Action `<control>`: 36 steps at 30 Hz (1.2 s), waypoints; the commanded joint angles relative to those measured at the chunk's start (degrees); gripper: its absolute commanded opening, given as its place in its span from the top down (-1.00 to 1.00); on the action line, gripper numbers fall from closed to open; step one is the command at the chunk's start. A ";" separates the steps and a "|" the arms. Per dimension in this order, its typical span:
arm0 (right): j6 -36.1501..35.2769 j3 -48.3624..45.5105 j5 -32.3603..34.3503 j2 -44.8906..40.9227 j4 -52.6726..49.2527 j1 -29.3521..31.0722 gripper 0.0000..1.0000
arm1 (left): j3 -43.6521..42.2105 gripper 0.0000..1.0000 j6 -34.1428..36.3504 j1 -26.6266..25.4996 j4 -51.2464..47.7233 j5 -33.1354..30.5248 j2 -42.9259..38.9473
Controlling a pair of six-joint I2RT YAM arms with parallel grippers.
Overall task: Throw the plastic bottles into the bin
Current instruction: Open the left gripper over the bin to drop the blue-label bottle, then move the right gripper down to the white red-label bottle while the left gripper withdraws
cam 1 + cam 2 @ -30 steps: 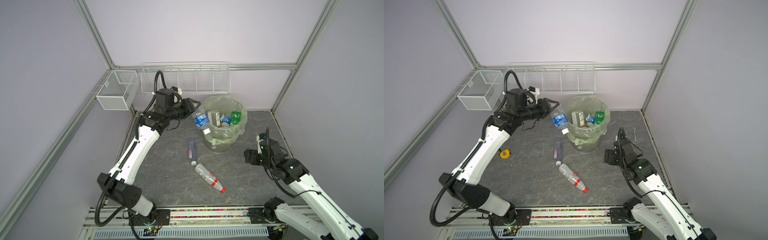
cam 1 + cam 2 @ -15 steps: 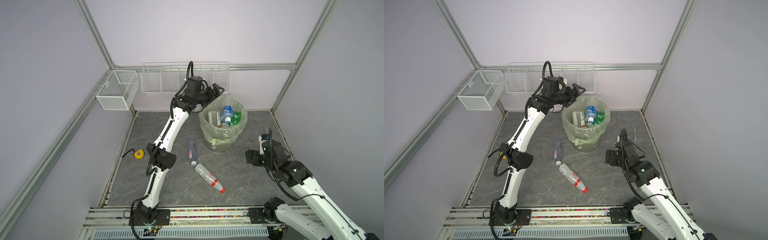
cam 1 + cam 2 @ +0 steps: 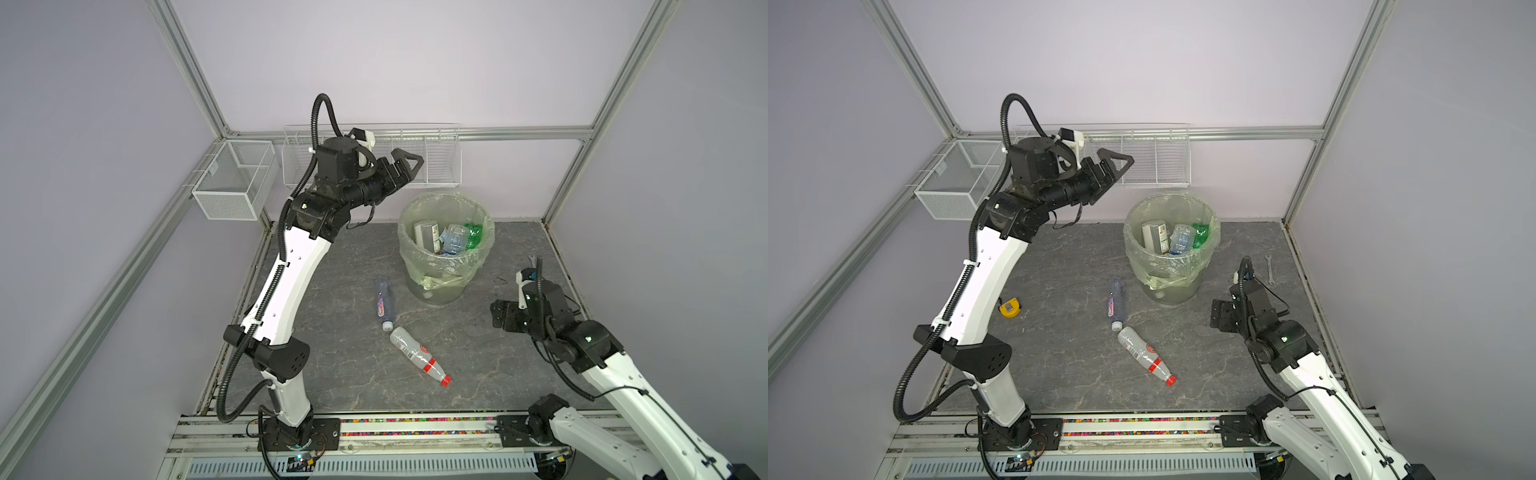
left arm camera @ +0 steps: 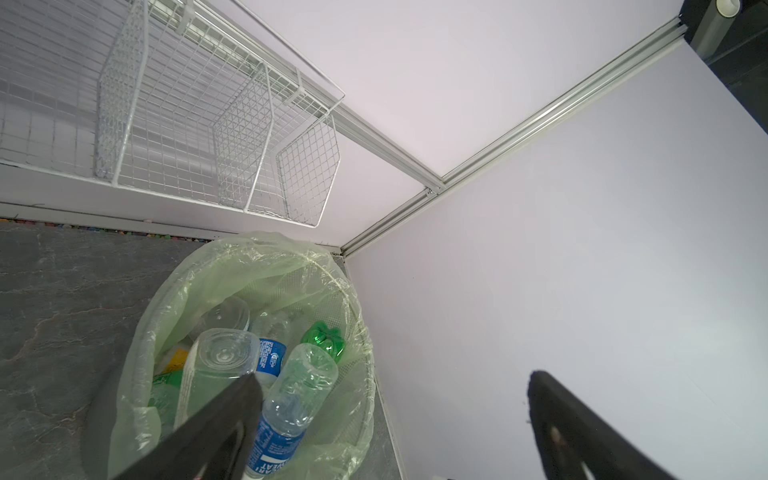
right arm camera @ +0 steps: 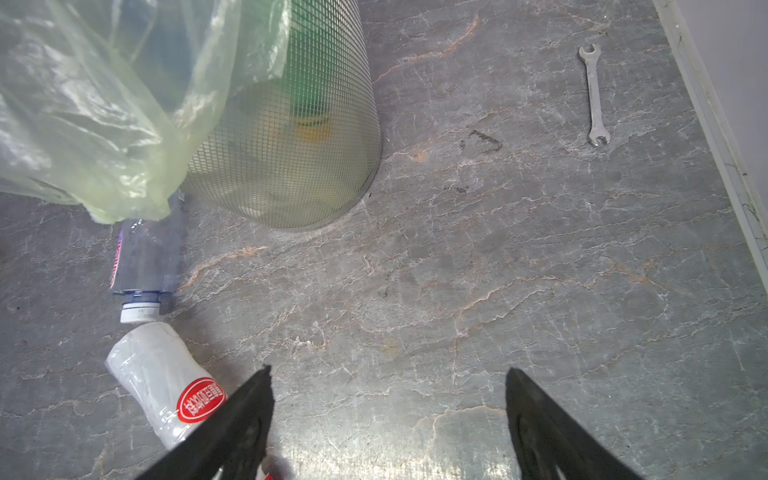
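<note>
Blue-label bottle (image 4: 291, 399) in bin (image 4: 137, 353) is showing white capitals, partly cut off, reading "WEAT". The line above it is reading roughly "ARI". Second bottle (image 4: 271, 358) behind it is carrying a round logo and fine print, too small to read. White bottle (image 5: 158, 374) on counter (image 5: 457, 270) is wearing a red oval with white script, illegible. Purple-tinted bottle (image 5: 145, 257) is showing pink script, blurred.

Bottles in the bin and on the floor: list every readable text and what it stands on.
"WEAT": blue label of the clear bottle in the bin; the rest is hidden.
Red-labelled bottle on the floor: white script, too blurred.
Purple-labelled bottle on the floor: lettering unreadable.
Second blue label in the bin: print too small.
</note>
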 commanded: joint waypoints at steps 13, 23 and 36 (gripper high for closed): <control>-1.24 -1.06 -8.77 1.40 3.92 1.19 -0.76 | -38.15 -0.99 4.96 7.17 8.90 -5.67 -18.97; -1.23 -1.05 -5.32 3.38 5.04 9.66 -0.75 | -52.90 -0.99 4.34 12.14 11.48 -4.03 -25.35; -2.93 -7.71 -4.70 6.34 9.91 21.00 -0.75 | -66.28 -0.99 4.88 15.08 11.54 -4.80 -30.01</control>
